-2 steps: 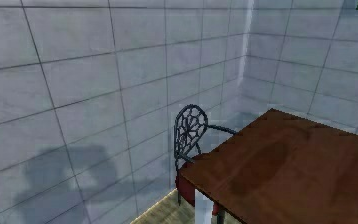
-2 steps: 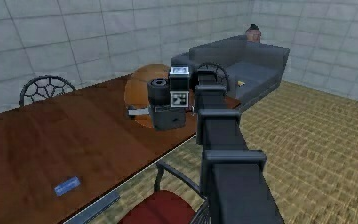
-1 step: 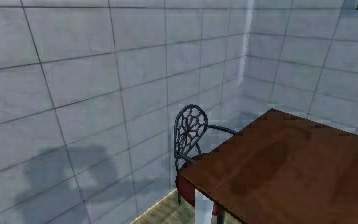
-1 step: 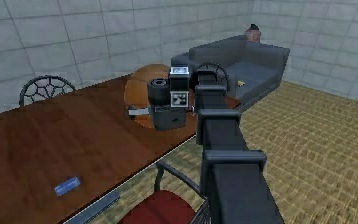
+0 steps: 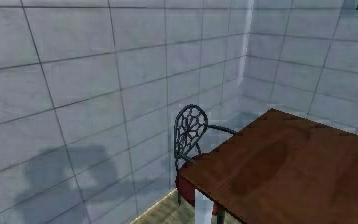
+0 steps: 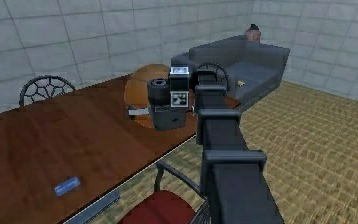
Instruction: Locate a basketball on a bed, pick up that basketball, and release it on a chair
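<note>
An orange basketball (image 6: 143, 88) sits at the far end of my gripper (image 6: 150, 112), with the brown table's (image 6: 57, 140) far corner behind and under it. I cannot tell whether the gripper holds the ball or the ball rests on the tabletop. The dark arm (image 6: 227, 165) rises from the arm side view's bottom edge to two white marked squares (image 6: 177, 78). A chair with a red seat (image 6: 152, 212) stands at the table's near side. Another web-backed chair (image 6: 45, 88) stands at its far side. In the forward view a web-backed chair (image 5: 192, 130) is tucked against the table (image 5: 287, 170).
A grey-blue sofa (image 6: 249, 62) stands against the tiled wall beyond the table, with a small brownish thing (image 6: 253, 32) on its back. A small blue object (image 6: 67, 186) lies on the table. Tiled walls (image 5: 77, 80) close in ahead. Tan floor (image 6: 317, 130) lies right of the arm.
</note>
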You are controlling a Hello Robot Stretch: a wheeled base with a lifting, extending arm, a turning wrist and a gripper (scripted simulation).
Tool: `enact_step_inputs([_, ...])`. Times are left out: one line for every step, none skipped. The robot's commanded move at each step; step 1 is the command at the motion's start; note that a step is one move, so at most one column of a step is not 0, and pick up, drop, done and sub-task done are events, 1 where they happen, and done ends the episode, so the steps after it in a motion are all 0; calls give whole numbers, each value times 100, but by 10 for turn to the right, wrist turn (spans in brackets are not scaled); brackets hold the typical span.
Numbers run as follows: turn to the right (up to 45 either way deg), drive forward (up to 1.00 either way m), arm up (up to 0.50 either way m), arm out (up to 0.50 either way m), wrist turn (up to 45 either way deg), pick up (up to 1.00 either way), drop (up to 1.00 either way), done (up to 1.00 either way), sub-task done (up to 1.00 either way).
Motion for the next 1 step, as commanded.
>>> enact_step_inputs([0, 0, 0, 0, 0, 0, 100, 0, 0])
